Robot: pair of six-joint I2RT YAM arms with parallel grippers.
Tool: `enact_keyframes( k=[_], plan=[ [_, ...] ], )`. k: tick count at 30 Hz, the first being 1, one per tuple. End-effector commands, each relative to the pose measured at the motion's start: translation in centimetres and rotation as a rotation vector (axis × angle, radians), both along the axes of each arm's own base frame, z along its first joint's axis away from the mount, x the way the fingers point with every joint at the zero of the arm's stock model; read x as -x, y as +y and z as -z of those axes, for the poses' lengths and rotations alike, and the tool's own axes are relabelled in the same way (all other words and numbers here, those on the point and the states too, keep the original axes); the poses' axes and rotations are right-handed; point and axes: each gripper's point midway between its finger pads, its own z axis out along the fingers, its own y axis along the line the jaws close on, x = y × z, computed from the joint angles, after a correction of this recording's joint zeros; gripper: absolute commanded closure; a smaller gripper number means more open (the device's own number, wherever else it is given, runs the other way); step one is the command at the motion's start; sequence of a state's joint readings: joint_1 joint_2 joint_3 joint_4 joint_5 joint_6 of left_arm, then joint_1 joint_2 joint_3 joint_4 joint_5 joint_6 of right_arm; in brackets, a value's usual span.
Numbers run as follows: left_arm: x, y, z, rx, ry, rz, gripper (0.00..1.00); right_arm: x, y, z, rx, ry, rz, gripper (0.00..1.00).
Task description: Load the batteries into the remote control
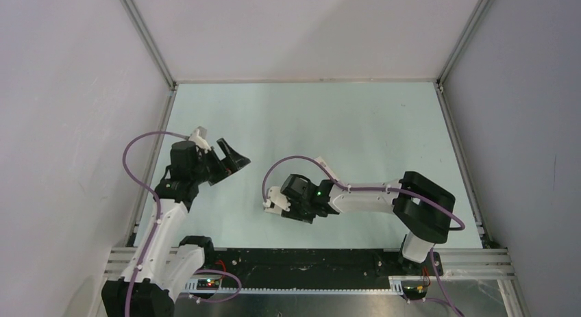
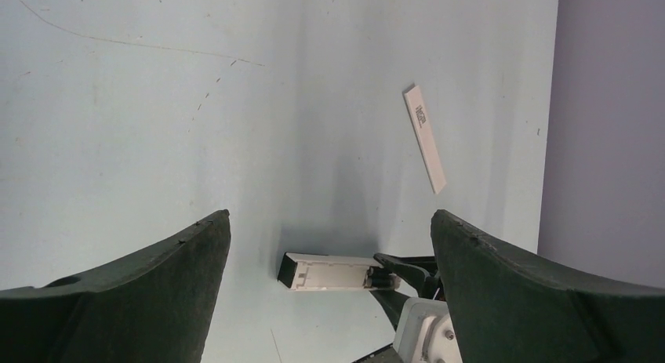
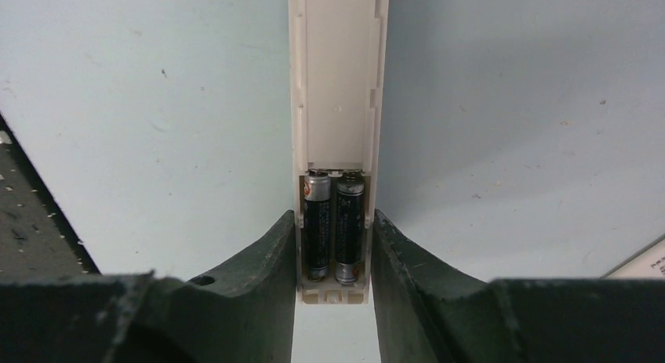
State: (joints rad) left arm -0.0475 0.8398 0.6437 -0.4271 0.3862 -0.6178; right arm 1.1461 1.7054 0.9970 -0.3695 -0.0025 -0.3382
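Observation:
The white remote control lies back-up with its battery bay uncovered. Two dark batteries sit side by side in the bay at the end nearest my right wrist. My right gripper is shut on that end, one finger pressed on each long side. From the left wrist view the remote shows its dark end pointing away from the right fingers. My left gripper hangs open to the left of the remote, apart from it and holding nothing. In the top view the left gripper is left of the right gripper.
A slim white cover strip with a dark label lies flat on the pale table beyond the remote; its corner shows in the right wrist view. Grey walls enclose the table on three sides. A black base rail runs along the near edge.

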Motion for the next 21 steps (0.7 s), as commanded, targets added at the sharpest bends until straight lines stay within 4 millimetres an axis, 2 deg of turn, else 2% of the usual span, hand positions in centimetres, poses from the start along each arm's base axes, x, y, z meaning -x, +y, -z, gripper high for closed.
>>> enact_keyframes(
  k=[1, 4, 7, 10, 14, 15, 18, 20, 21],
  plan=[
    [-0.4, 0.6, -2.0, -0.036, -0.072, -0.003, 0.0, -1.3, 0.5, -0.1, 0.015, -0.07, -0.02, 0.59],
    [-0.3, 0.9, -2.8, -0.047, -0.105, -0.014, 0.0, -1.2, 0.4, 0.0, 0.021, -0.072, -0.018, 0.53],
    [-0.3, 1.1, -3.3, -0.058, -0.128, -0.024, 0.0, -1.2, 0.6, -0.7, -0.002, -0.072, -0.007, 0.42],
    [-0.3, 1.3, -3.6, -0.064, -0.137, -0.027, 0.0, -1.4, 0.8, -2.6, -0.064, -0.064, 0.031, 0.28],
    [-0.4, 1.4, -3.8, -0.07, -0.138, -0.027, 0.0, -2.0, 1.1, -6.1, -0.211, -0.014, 0.12, 0.09],
    [-0.4, 1.6, -3.8, -0.078, -0.134, -0.038, 0.0, -2.6, 0.8, -7.4, -0.257, -0.012, 0.146, 0.05],
    [-0.5, 3.2, -3.4, -0.127, -0.115, -0.124, 0.0, -4.3, 0.0, -9.2, -0.345, -0.003, 0.275, 0.03],
    [-0.5, 4.8, -3.2, -0.168, -0.118, -0.201, 0.0, -6.3, -1.2, -10.0, -0.379, -0.016, 0.403, 0.05],
    [-0.4, 5.4, -3.4, -0.181, -0.127, -0.233, 0.0, -8.1, -2.5, -10.1, -0.376, -0.05, 0.494, 0.06]
  ],
)
